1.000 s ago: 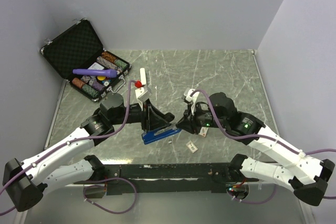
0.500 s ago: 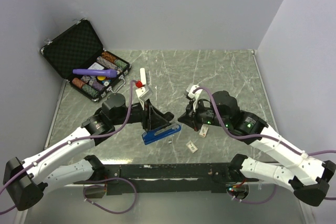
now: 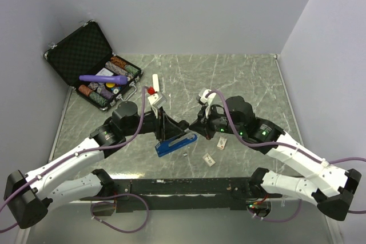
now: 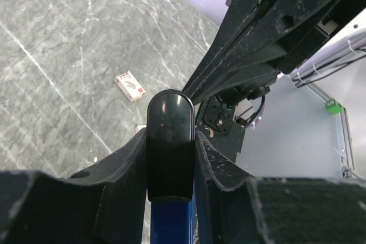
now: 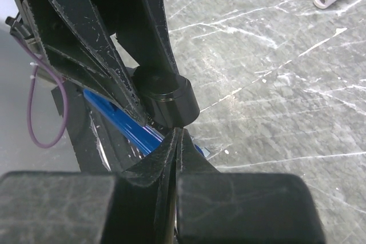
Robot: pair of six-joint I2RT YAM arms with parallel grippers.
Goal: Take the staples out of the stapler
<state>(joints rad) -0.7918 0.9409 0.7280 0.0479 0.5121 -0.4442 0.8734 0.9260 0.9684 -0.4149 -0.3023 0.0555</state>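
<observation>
One stapler (image 3: 174, 144), blue, near centre of table, black end pinched by left gripper (image 4: 170, 155). Right gripper (image 5: 174, 141) fingers pressed together, tips right beside that black end; seen from above, stapler body sits at its 8 o'clock. Two small white packets (image 3: 209, 160) at stapler's 4 o'clock. One white bar (image 3: 155, 80) at 12. One open black case (image 3: 80, 55) at 10. Grey-green marbled table (image 3: 251, 78), pale lilac walls.

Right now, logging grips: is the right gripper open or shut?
Shut: the right gripper has its fingers pressed together by the stapler.
</observation>
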